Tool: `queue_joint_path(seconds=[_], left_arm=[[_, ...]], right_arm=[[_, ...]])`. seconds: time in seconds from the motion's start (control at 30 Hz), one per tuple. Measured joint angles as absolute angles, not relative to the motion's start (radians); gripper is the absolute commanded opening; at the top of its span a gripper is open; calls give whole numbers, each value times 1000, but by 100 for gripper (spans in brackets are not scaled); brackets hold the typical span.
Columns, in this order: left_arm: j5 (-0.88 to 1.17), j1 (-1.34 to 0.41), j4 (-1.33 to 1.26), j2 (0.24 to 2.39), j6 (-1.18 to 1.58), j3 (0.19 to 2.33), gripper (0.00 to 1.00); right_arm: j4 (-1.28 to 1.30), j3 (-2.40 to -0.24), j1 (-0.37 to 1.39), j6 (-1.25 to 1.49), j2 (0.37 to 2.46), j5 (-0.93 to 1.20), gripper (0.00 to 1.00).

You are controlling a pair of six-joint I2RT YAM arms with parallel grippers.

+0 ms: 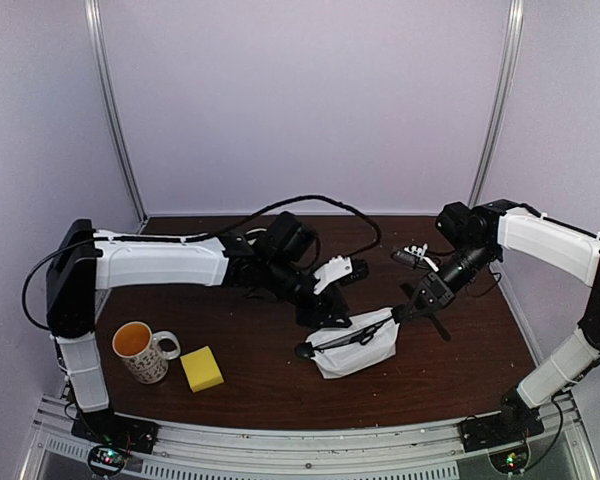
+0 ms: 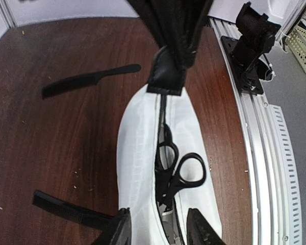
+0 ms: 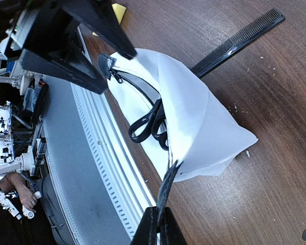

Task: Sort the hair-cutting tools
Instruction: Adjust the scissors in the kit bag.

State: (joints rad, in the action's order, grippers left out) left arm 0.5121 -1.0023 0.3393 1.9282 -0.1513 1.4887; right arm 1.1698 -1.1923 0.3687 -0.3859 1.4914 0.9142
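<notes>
Two end effectors attend to one white pouch (image 2: 140,153), and the reason looks plain enough: held up by one end, its zip mouth stays open for loading. The right end effector (image 3: 158,227) has its fingers pinched tight on the dark strip at one end of the zip. The left end effector (image 2: 162,229) moves near the other end, fingers apart with nothing between them.

The scissors (image 2: 181,171) are already inside, black handle loops poking out of the slit. The combs are not — one comb (image 2: 86,81) lies on the wood beyond the pouch, a second comb (image 2: 66,209) beside its near end, both flat and free. I judge the sorting partly done.

The tabletop (image 2: 51,143) is dark brown wood, lightly flecked with crumbs, edged by a slotted metal rail (image 2: 255,132). A mug (image 1: 140,350) and a yellow sponge (image 1: 202,368) stand near the left arm's base; pale lilac walls (image 1: 300,100) close the booth.
</notes>
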Motion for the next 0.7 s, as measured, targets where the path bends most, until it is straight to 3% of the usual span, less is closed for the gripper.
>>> queue_joint_path(seconds=[0.3,0.7], left_arm=[[332,-1177,81,1768,-250,1242,44],[103,-1184,-74,1905,-153,1209,31]], right_arm=[[1169,-1192,369,-386,1491,912,3],[1156,-1189,369,-382,1491,908,3]])
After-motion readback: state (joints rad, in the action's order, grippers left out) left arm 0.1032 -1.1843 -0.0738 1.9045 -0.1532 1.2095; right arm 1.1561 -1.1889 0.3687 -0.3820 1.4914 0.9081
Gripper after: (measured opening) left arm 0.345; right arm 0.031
